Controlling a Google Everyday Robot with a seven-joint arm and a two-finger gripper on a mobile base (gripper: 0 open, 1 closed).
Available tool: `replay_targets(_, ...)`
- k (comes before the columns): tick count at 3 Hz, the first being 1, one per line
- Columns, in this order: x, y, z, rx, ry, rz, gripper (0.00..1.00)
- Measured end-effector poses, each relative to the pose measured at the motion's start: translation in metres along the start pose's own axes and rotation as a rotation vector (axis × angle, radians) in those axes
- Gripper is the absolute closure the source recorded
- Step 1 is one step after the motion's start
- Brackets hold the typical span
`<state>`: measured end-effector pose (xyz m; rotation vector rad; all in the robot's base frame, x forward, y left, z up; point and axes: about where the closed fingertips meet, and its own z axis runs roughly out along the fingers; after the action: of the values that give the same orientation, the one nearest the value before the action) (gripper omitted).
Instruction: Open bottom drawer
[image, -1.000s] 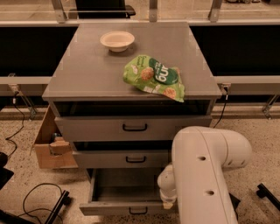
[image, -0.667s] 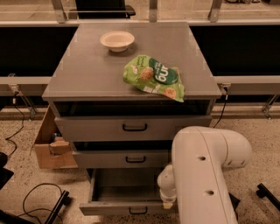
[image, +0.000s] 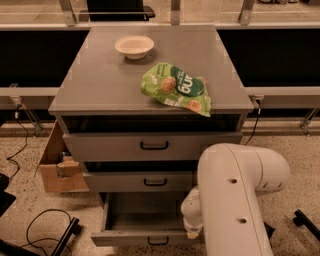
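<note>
The grey cabinet (image: 150, 80) has three drawers. The bottom drawer (image: 125, 239) stands pulled out towards me, and its plain grey inside (image: 145, 212) shows. Its small black loop handle (image: 158, 241) is at the lower edge of the view. My white arm (image: 235, 200) fills the lower right. My gripper (image: 193, 231) reaches down at the drawer's right front corner and is mostly hidden by the arm. The middle drawer (image: 142, 181) and the top drawer (image: 150, 146) sit above, each with a dark gap over its front.
A white bowl (image: 134, 46) and a green snack bag (image: 177, 89) lie on the cabinet top. A cardboard box (image: 57, 165) stands at the cabinet's left. Black cables (image: 45, 230) lie on the floor at the lower left. A black bar (image: 306, 222) is at the right.
</note>
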<state>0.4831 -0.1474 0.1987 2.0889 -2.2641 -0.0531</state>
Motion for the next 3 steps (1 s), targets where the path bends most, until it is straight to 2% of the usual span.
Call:
replay_targets(1,0.0024,0.0059,-0.0033,0.007,0.001,0.002,1.00)
replay_targets(2,0.0023,0.0059,-0.0027,0.007,0.001,0.002,0.82)
replay_targets(3,0.0027,0.0072,-0.0015,0.004,0.002,0.002,0.59)
